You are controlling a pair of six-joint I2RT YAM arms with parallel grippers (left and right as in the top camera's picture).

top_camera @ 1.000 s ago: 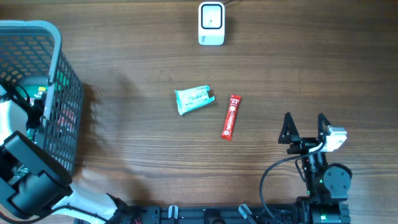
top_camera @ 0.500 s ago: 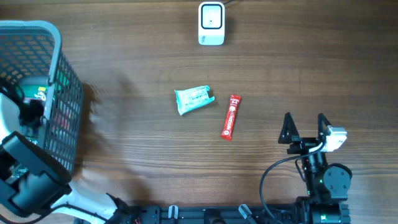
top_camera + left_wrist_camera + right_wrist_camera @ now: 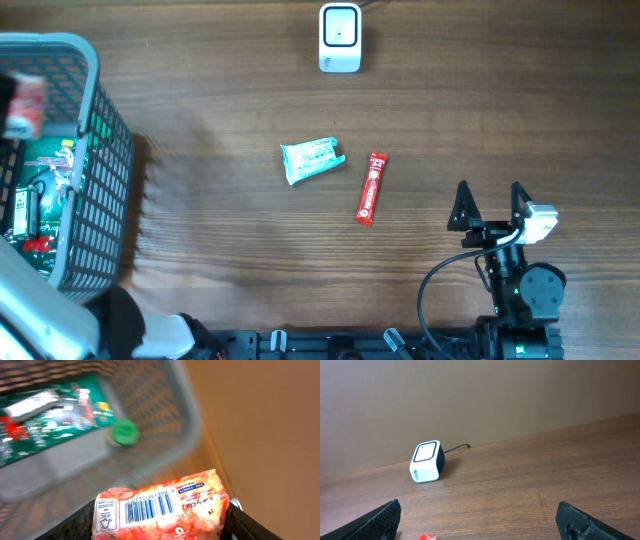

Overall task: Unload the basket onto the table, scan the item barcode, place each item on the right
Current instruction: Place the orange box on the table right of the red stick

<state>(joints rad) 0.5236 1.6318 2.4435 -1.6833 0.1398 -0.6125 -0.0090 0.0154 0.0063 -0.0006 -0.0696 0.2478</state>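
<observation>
The only print that can be partly read is on the orange-pink packet (image 3: 162, 510) at the bottom of the left wrist view. A white panel there carries a black barcode (image 3: 148, 508), and the digits along its upper edge look like "8 888356 0417", with the last figures unclear. Left of the bars, a small boxed mark looks like an FSC logo. The fine lines to the right of the barcode are partly legible.

The green packs (image 3: 50, 415) at upper left are blurred. In the overhead view, the lettering on the red stick sachet (image 3: 371, 188) and the teal packet (image 3: 312, 159) is too small to read.
</observation>
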